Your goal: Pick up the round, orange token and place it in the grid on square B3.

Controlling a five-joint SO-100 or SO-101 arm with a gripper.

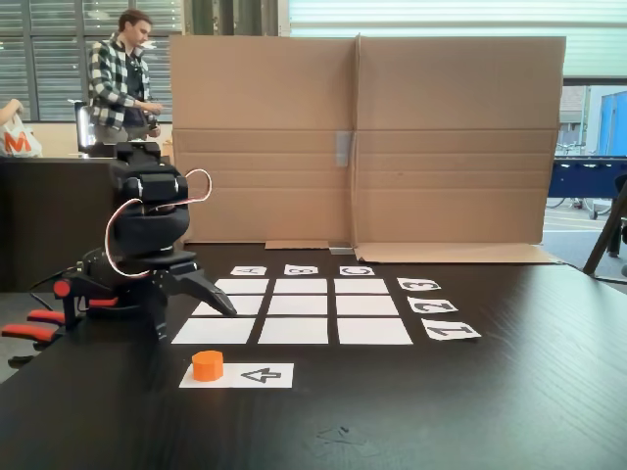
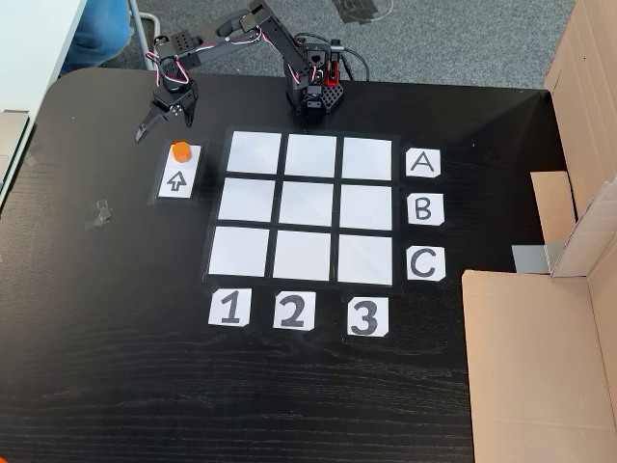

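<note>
The orange token (image 1: 207, 364) (image 2: 180, 149) stands on one end of a long white arrow card (image 1: 257, 375) (image 2: 177, 179), outside the grid. My gripper (image 1: 196, 323) (image 2: 164, 130) is open and hangs low just beyond the token, its two black fingers spread wide and holding nothing. There is a small gap between the fingers and the token. The grid (image 1: 293, 331) (image 2: 241, 251) of nine white cells lies at the table's middle. Square B3 (image 1: 301, 286) (image 2: 366, 207) is bare; in a fixed view it is the middle cell of the far row.
A tall cardboard wall (image 1: 362, 137) (image 2: 540, 357) stands past the side with the letter cards. Letter cards (image 2: 423, 208) and number cards (image 2: 292, 311) edge the grid. The arm's base (image 2: 310, 92) sits by row A, red clamps (image 1: 39, 323) at the table edge. A person (image 1: 122, 73) stands behind.
</note>
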